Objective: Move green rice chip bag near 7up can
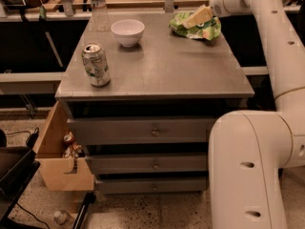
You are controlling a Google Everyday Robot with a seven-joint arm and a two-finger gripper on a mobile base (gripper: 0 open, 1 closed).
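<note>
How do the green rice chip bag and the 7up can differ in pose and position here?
The green rice chip bag lies crumpled and low at the far right of the grey table; the 7up can stands upright near its front left. The gripper is at the bag; nothing touches the can. Both sit on that table.
</note>
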